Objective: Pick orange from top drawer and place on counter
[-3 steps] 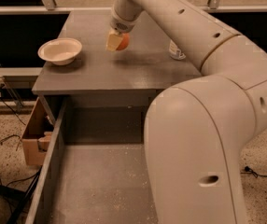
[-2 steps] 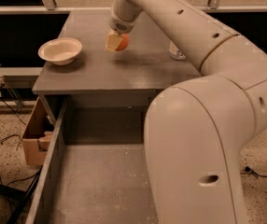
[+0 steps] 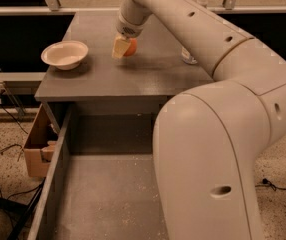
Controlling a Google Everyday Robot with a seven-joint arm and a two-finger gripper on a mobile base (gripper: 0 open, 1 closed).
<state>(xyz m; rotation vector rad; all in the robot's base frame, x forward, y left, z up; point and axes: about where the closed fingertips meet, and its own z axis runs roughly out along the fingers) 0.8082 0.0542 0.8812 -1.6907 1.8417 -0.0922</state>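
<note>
The orange [image 3: 131, 47] is by the open fingers of my gripper [image 3: 124, 48], near the middle of the grey counter [image 3: 133, 74]. I cannot tell whether the orange touches the counter. One pale finger [image 3: 119, 48] covers the orange's left side. The top drawer [image 3: 108, 194] stands pulled open below the counter; the visible part of its speckled floor holds nothing. My arm reaches from the lower right across the counter and hides the drawer's right side.
A white bowl [image 3: 65, 54] stands on the counter's left part. A small clear container [image 3: 188, 56] stands on the counter at the right, partly behind my arm. A cardboard box [image 3: 37, 146] and cables lie on the floor left of the drawer.
The gripper has opened and let go of the orange, but has stayed in nearly the same place over the counter; no other clear movement shows.
</note>
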